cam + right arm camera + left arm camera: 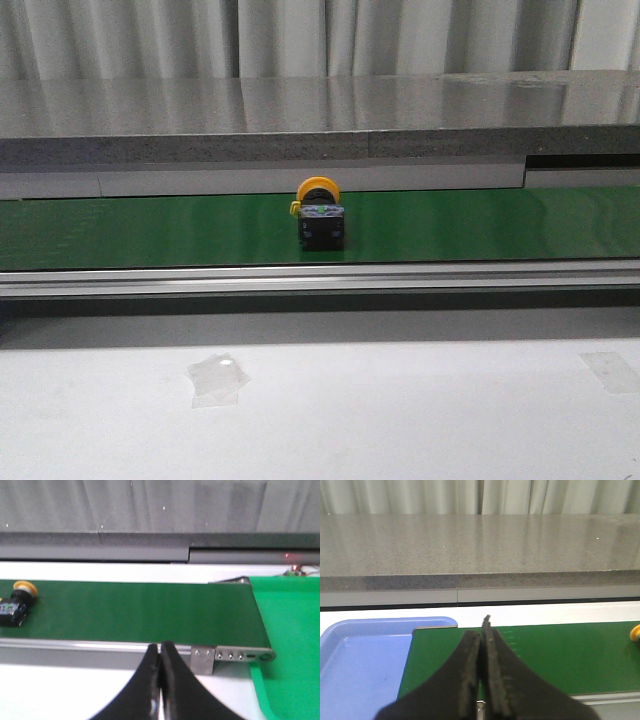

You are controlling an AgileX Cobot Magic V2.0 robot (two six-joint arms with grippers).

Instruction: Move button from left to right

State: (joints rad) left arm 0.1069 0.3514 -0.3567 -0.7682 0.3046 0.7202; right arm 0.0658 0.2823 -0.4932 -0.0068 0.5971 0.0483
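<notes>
The button (319,214), yellow round head on a black boxy body, lies on the green conveyor belt (150,228) near the middle of the front view. The right wrist view has the button (15,605) far off to one side on the belt. Only a sliver of yellow from the button (635,632) shows at the edge of the left wrist view. My left gripper (483,630) is shut with nothing in it, over one end of the belt. My right gripper (160,647) is also shut and empty, in front of the belt's rail. Neither gripper shows in the front view.
A blue tray (360,660) sits beside one end of the belt. A bright green mat (290,645) lies past the other end, beside a metal bracket (232,656). A grey stone-like ledge (320,125) runs behind the belt. Clear tape patches (218,378) lie on the white table.
</notes>
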